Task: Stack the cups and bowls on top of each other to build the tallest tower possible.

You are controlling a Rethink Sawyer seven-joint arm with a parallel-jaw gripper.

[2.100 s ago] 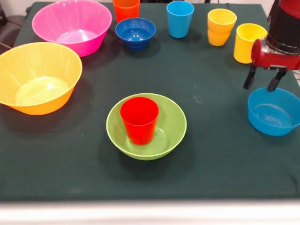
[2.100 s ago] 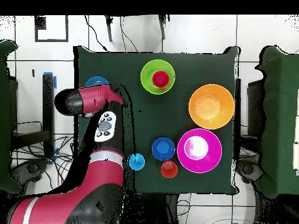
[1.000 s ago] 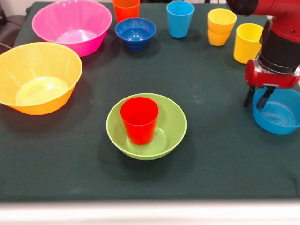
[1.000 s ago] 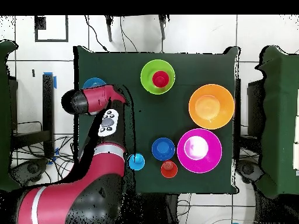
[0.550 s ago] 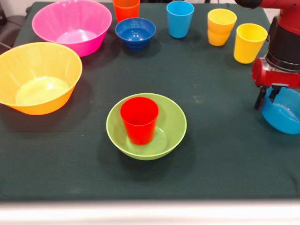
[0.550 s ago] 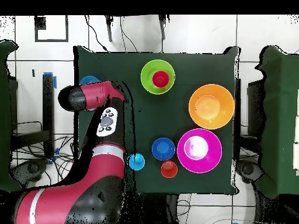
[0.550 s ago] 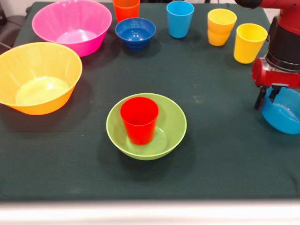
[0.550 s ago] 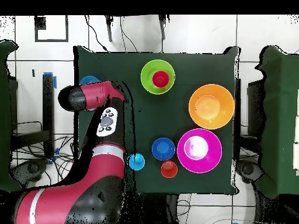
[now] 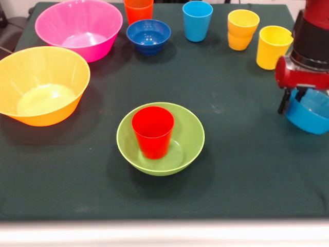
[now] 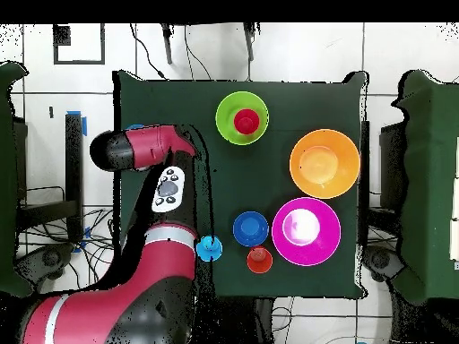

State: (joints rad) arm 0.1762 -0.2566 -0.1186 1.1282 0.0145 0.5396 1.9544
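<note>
The green bowl (image 9: 191, 138) sits in the middle of the table with the red cup (image 9: 152, 131) upright inside it; from overhead the same bowl (image 10: 224, 127) and cup (image 10: 246, 120) lie near the far edge. At the right edge my gripper (image 9: 289, 103) is shut on the left rim of the light blue bowl (image 9: 311, 116), which hangs tilted just above the cloth. In the overhead view the arm's head (image 10: 134, 149) covers the gripper and nearly all of that bowl.
Pink bowl (image 9: 77, 28) and yellow-orange bowl (image 9: 41, 85) stand at the left. Along the back are the orange cup (image 9: 138, 9), dark blue bowl (image 9: 148, 35), light blue cup (image 9: 197, 20) and two yellow cups (image 9: 242, 29) (image 9: 273, 46), the last close behind the gripper.
The gripper came down from above the light blue bowl onto its rim and shut on it. The bowl has since tipped, risen slightly and shifted right.
</note>
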